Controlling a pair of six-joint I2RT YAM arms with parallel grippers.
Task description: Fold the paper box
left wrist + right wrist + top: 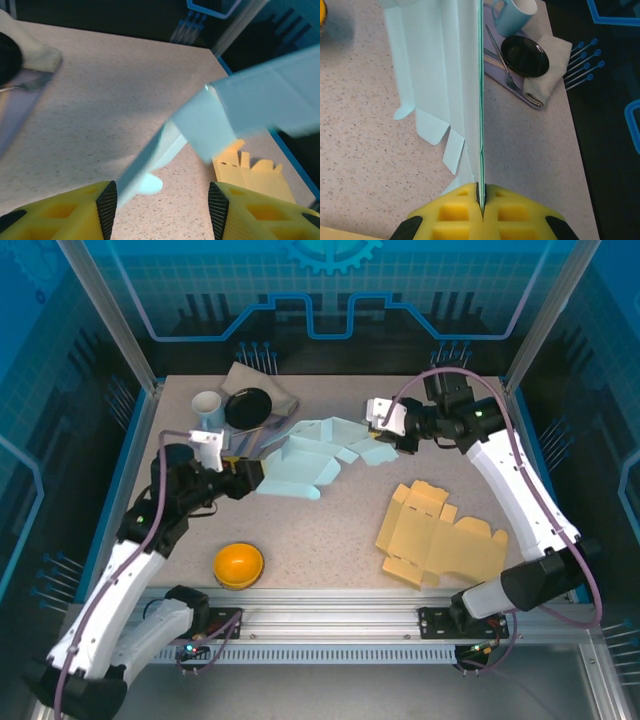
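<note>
Near edge: orange bowl (238,565) left of centre, flat yellow box blank (440,535) to the right, both on the bench (330,540).

Above mid-bench: light-blue paper box (305,462), partly unfolded, held up between the two arms.

Left hand (162,211) is at the box's left end with fingers well apart. A blue flap runs through the gap close to the left finger, not clamped; can't tell if it touches.

Right hand (481,192) is at the far-right end, pinched tight on the edge of one box panel, which stands upright.

Far left: blue mug (207,408), black dish (247,407) on a folded cloth (280,392), fork (507,70) on a lilac mat (496,65) beside it.
</note>
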